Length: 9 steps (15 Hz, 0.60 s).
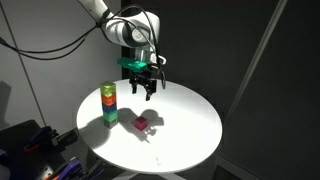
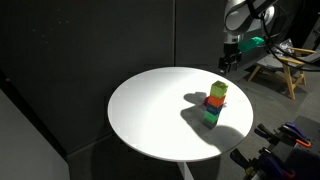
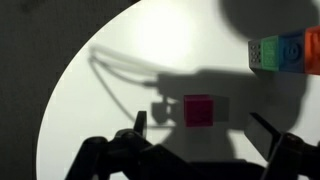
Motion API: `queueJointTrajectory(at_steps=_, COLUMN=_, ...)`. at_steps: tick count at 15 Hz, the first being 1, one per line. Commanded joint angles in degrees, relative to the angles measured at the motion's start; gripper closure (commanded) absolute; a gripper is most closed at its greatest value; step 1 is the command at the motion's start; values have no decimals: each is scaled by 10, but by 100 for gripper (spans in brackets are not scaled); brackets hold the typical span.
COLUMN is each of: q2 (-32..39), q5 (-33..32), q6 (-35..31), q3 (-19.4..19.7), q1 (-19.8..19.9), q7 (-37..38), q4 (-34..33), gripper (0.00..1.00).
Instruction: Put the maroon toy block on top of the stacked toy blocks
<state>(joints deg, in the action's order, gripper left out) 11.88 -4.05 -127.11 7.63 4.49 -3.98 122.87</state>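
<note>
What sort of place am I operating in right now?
Probably a lab or test bay rather than a home. A round white table stands against black backdrop panels, and it carries a column of coloured toy cubes and a small maroon cube.

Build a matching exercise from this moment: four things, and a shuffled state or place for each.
Things:
1. maroon block
2. stack of blocks
3. gripper
4. table

States:
A. open, up in the air
B. white and round
C. single cube lying on the tabletop
D. upright column, several colours

Pairs: 1-C, 2-D, 3-A, 4-B
</note>
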Motion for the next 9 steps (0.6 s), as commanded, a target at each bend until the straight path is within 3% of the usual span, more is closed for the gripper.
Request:
queueJointTrajectory(at_steps=1, q2=3, q5=-2, q6=2, q3=-7, q1=7, q7=1, q4=-1, gripper=0)
queueJointTrajectory(at_steps=9, q2=7, q5=-4, q6=-8, q3=-6, q1=6, q7=7, q4=-1, gripper=0)
